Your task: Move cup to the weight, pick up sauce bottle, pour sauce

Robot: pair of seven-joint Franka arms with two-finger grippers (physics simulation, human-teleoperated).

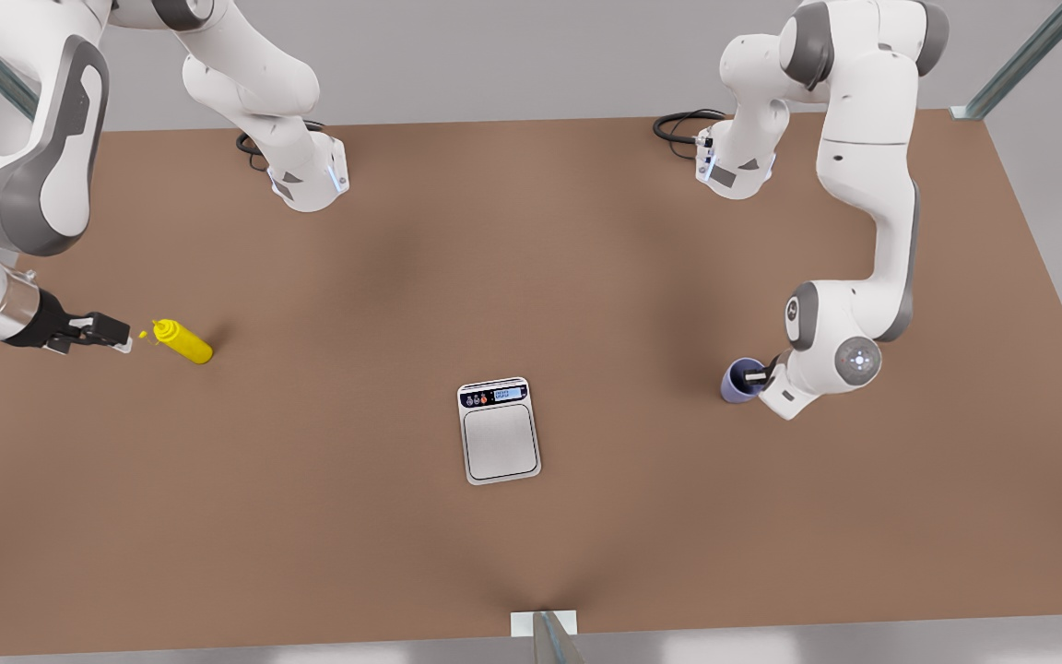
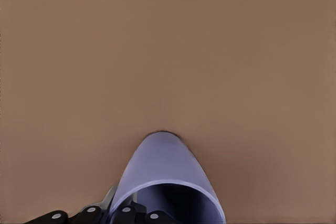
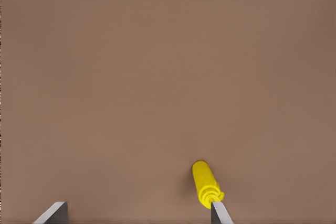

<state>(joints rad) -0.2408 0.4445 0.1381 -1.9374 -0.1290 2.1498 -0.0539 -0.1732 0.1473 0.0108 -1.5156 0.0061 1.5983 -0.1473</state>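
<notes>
The weight (image 1: 499,431) lies flat at the middle of the brown desk (image 1: 531,277), nothing on its plate. Well off toward the front view's right of it, the left gripper (image 1: 754,376) is clenched on the cup's (image 1: 738,381) rim. Well off toward its other side the sauce bottle (image 1: 183,341) stands upright, with the right gripper (image 1: 125,339) spread wide just beside its nozzle.

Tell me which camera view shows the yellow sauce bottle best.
The front view: the whole sauce bottle stands upright on the table, nozzle up. The right wrist view shows it foreshortened, nozzle-end on, at one fingertip.
</notes>
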